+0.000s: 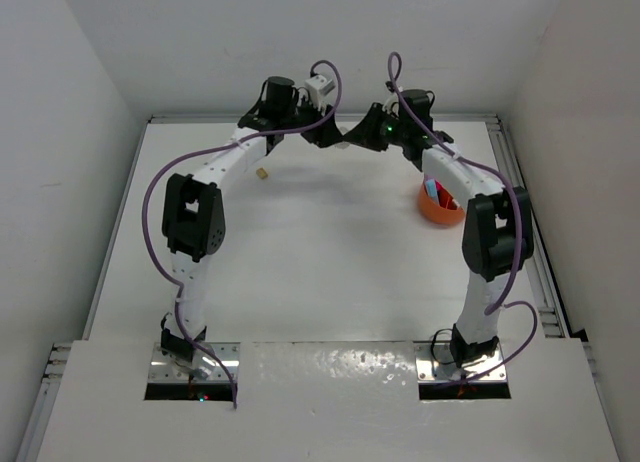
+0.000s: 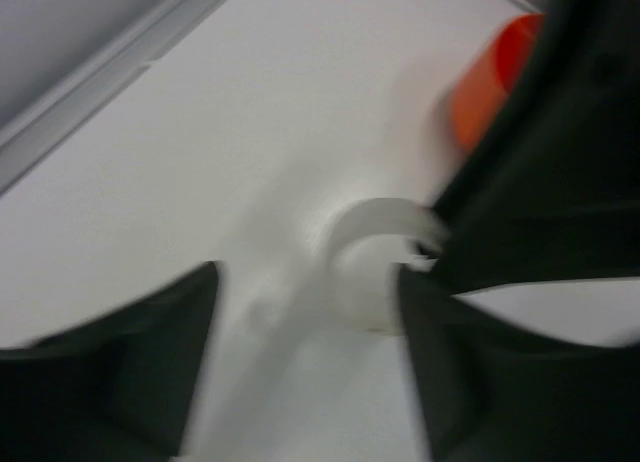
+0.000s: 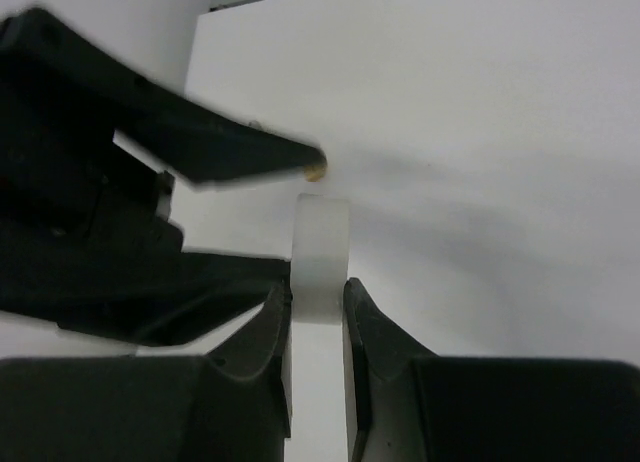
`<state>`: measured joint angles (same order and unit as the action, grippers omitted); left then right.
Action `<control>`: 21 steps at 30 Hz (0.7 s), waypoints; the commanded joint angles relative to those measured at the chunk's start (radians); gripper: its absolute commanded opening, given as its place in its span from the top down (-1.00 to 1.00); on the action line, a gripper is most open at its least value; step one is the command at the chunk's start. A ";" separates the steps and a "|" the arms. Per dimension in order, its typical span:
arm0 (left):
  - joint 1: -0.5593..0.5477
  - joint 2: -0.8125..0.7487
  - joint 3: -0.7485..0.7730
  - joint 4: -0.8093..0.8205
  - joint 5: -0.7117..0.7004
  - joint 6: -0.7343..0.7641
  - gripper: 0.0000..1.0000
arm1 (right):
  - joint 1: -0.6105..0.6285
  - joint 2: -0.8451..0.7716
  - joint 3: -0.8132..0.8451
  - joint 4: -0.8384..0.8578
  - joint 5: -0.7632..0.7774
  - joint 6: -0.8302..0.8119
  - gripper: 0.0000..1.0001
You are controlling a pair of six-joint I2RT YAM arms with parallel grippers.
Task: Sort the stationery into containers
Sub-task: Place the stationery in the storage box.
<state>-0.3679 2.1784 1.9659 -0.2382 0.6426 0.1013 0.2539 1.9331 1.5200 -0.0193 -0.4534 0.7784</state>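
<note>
The right gripper's (image 3: 318, 294) fingers (image 3: 268, 327) are pinched narrow on the clear tape ring (image 3: 322, 244), one pad on each flat face. The ring stands on edge, its hole axis running from finger to finger and its band rising straight up out of the grip. The left gripper (image 2: 308, 282) is spread wide, one finger on either side of the ring. Both grippers meet over the far middle of the table (image 1: 330, 272). The orange tub (image 1: 440, 212) sits well off to the right, and a beige block (image 1: 262, 172) lies to the left.
</note>
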 commanded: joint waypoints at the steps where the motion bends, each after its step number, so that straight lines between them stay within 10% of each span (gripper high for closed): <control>1: 0.014 -0.069 -0.009 0.005 0.057 0.009 -0.62 | -0.014 -0.060 0.063 -0.082 0.090 -0.155 1.00; 3: 0.021 -0.072 -0.012 0.004 0.098 0.014 -0.99 | -0.033 -0.077 0.055 -0.099 0.099 -0.191 1.00; 12: 0.089 -0.100 -0.035 0.019 0.382 0.024 -0.99 | -0.093 -0.180 0.066 -0.295 0.228 -0.510 1.00; 21: 0.069 -0.124 -0.065 -0.196 -0.084 0.176 -0.99 | -0.140 -0.348 0.022 -0.447 0.615 -0.745 1.00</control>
<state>-0.2974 2.1063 1.9236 -0.3771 0.6991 0.2367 0.1402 1.6611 1.5486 -0.4259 -0.0299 0.1528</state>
